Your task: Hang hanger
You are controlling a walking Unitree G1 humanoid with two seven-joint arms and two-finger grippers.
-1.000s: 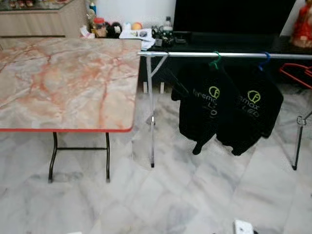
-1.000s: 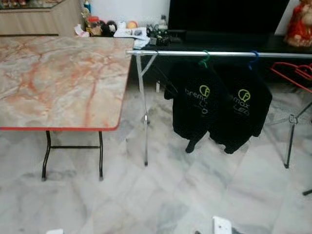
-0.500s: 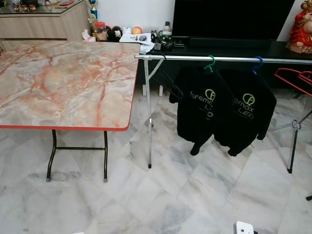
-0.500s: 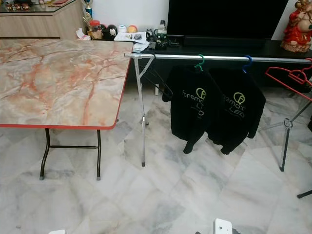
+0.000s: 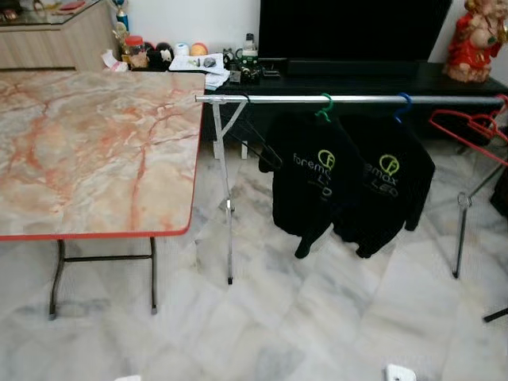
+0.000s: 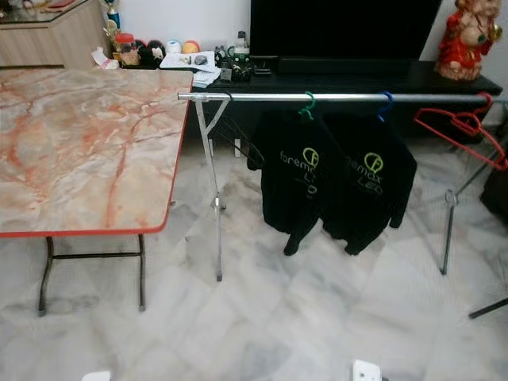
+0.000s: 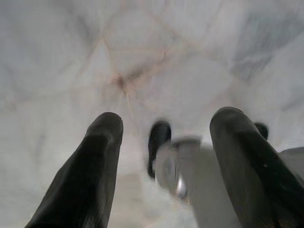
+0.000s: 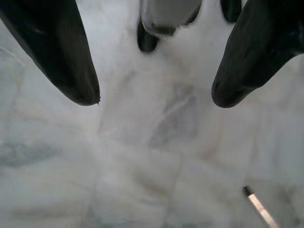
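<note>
A silver clothes rail (image 5: pixel 349 99) stands across the floor ahead. On it hang an empty black hanger (image 5: pixel 255 140) near the left end, a black T-shirt (image 5: pixel 311 181) on a green hanger (image 5: pixel 325 108), another black T-shirt (image 5: pixel 386 190) on a blue hanger (image 5: pixel 403 108), and a red hanger (image 5: pixel 470 129) at the right end. My left gripper (image 7: pixel 164 126) is open over the floor tiles and holds nothing. My right gripper (image 8: pixel 156 97) is open too, also over bare floor.
A marble-patterned folding table (image 5: pixel 87 151) with a red edge stands at my left. Behind the rail runs a dark TV cabinet (image 5: pixel 349 79) with small items and a red figurine (image 5: pixel 472 40). A wooden sideboard (image 5: pixel 48 36) is at the back left. Marble floor (image 5: pixel 317 317) lies in front.
The camera has turned to the right and the picture has sharpened: the table and rail sit further left, and more of the red hanger and figurine shows.
</note>
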